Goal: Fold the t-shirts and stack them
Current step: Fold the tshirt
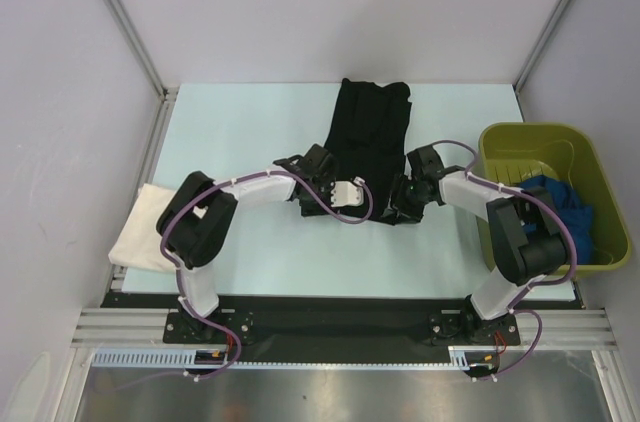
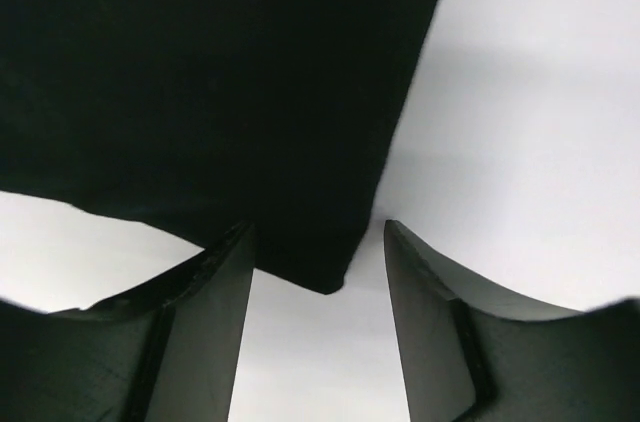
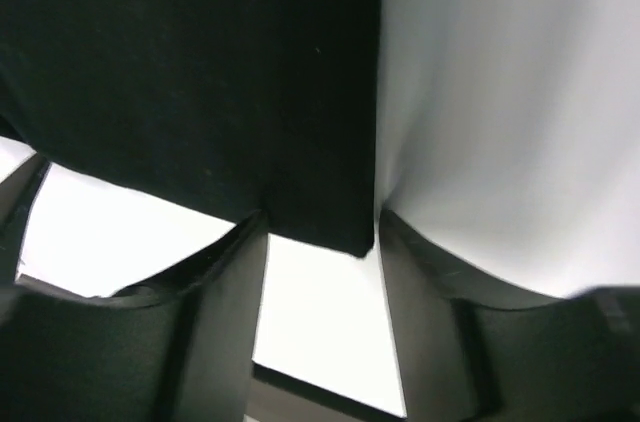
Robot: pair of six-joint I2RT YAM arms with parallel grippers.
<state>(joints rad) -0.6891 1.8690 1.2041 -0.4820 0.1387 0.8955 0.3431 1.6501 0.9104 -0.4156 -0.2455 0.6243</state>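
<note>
At the near left edge of the counter (image 1: 240,132), the cream t-shirt (image 1: 145,227) was seen laid flat as a folded piece. It was judged to have been set aside there as the base of a stack. Just beyond the arm bases, both hands were set low at the near hem of the black t-shirt (image 1: 372,132), one at each corner, so that the end could be lifted evenly.

The left hand (image 2: 318,230) was seen with its fingers spread apart. A near corner of the black cloth lay in the gap and nothing was pinched. The right hand (image 3: 322,217) was likewise held open. The other corner spanned its gap and touched both fingers, but no clamping was shown.

To the right, the blue t-shirt (image 1: 570,204) was seen crumpled inside the olive bin (image 1: 530,129), judged to be kept there until its turn. Farther off, the black t-shirt was stretched away from the arms as a long narrow strip with its sides already folded in. A fold of the near end toward the far end was therefore judged to be the step in hand.
</note>
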